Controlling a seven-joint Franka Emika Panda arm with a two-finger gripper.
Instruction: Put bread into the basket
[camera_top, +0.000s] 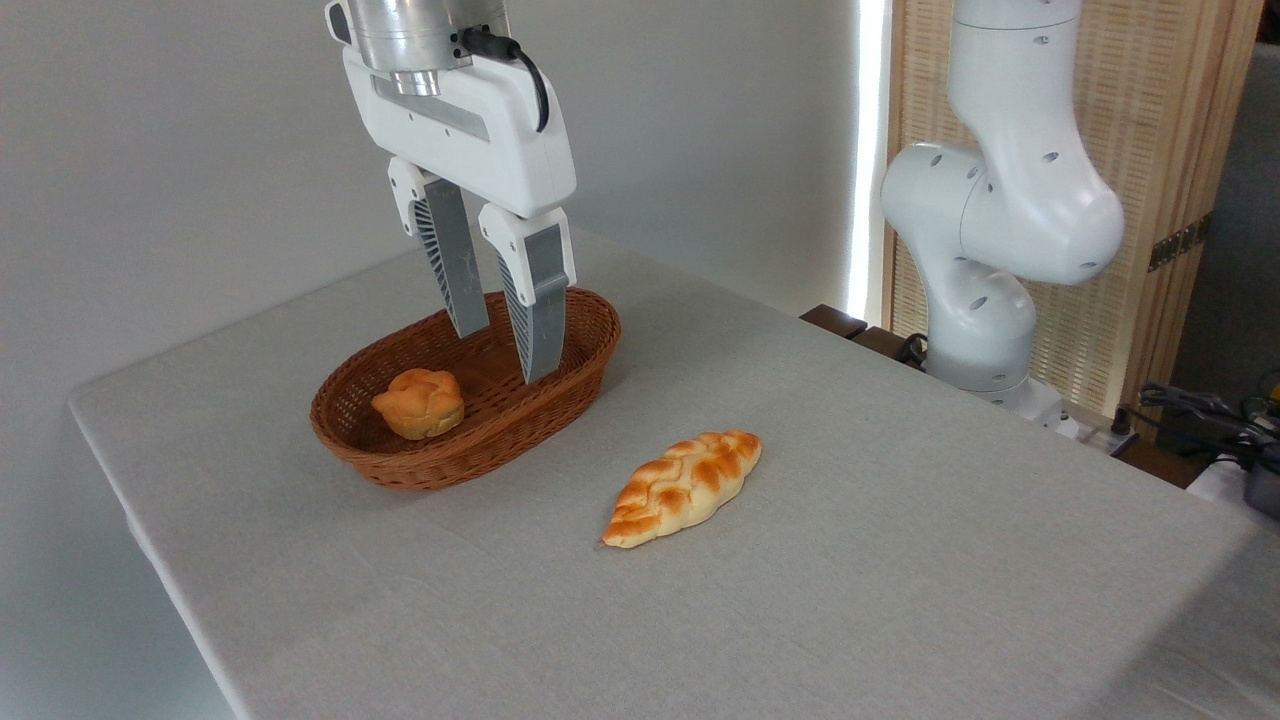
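Note:
The bread (685, 486), a long braided loaf with pointed ends and a golden-orange crust, lies on the grey table to the right of and in front of the basket. The basket (570, 385) is oval, shallow, reddish-brown wicker. A small round orange bun (420, 402) sits inside it at its left end. My gripper (503, 355) hangs above the basket's right half, open, with nothing between its grey fingers (455, 265). It is well to the upper left of the loaf and apart from it.
The grey table (900, 560) runs out to edges at the left and the back. The arm's white base and lower links (985, 250) stand at the back right beside a wooden slatted screen (1180, 150). Cables and gear (1220, 420) lie at the far right.

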